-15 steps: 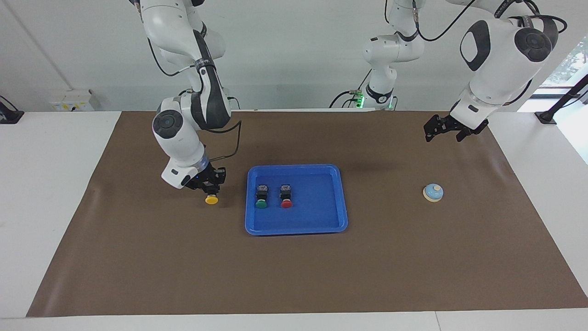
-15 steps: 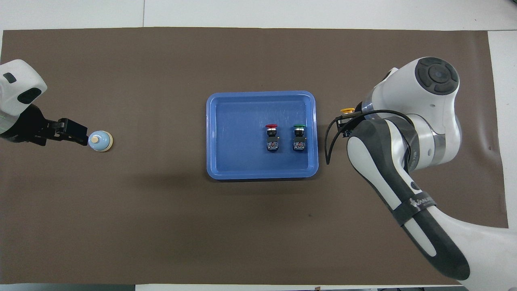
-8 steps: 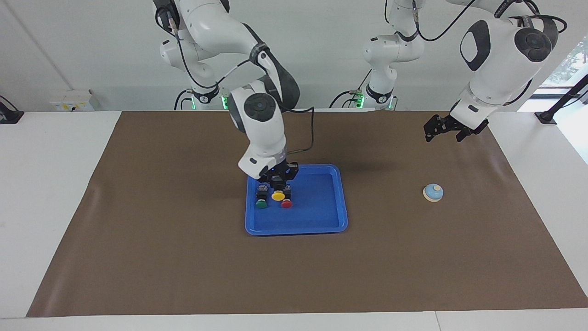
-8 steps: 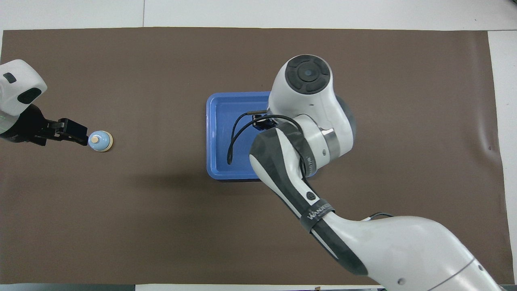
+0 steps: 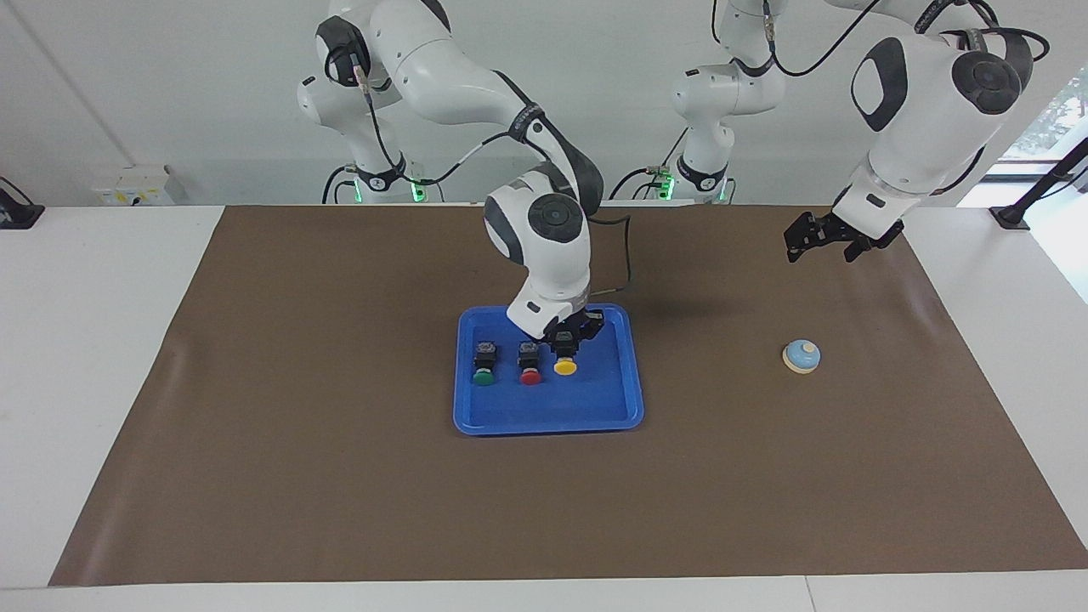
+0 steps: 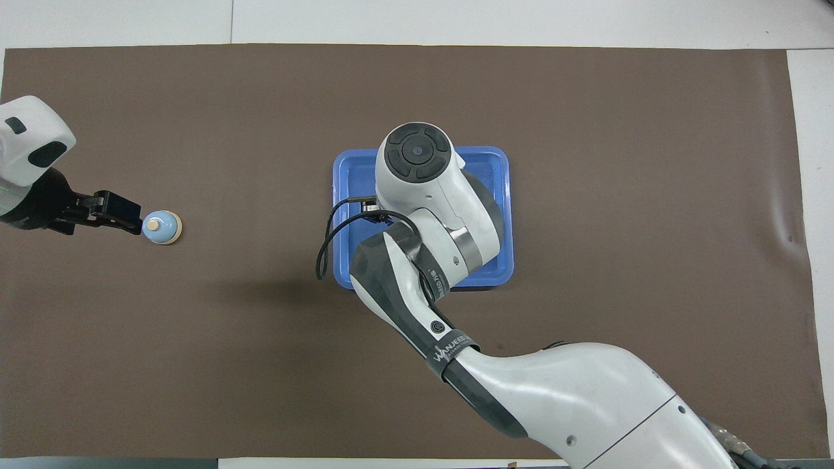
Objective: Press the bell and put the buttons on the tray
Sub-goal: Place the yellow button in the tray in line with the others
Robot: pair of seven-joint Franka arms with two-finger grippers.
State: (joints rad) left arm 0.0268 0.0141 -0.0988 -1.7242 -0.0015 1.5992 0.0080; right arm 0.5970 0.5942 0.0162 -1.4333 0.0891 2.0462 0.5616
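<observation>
Tray (image 5: 629, 374): blue, rimmed, mid-table on the brown mat (image 5: 340, 476); partly hidden under the right arm in the overhead view (image 6: 505, 195).
In tray: 3 buttons in a row, caps pointing away from the robots.
Green button (image 5: 484, 363): lies in tray, at the right arm's end of the row.
Red button (image 5: 529, 361): lies in tray, middle of row, just beside green.
Yellow button (image 5: 564, 356): in tray area, at the left arm's end of the row, just beside red; black body up in the claw. Can't tell if it touches the tray floor.
Right gripper (image 5: 564, 342): low over the tray, clenched on the yellow button's body.
Bell (image 5: 801, 356): outside tray, on the mat toward the left arm's end of the table, well apart from tray; also seen from overhead (image 6: 161, 227).
Left gripper (image 5: 818, 238) (image 6: 120, 213): up in the air near the bell, fingers spread, holds nothing; overhead view has its tip just beside the bell. Arm waits.
</observation>
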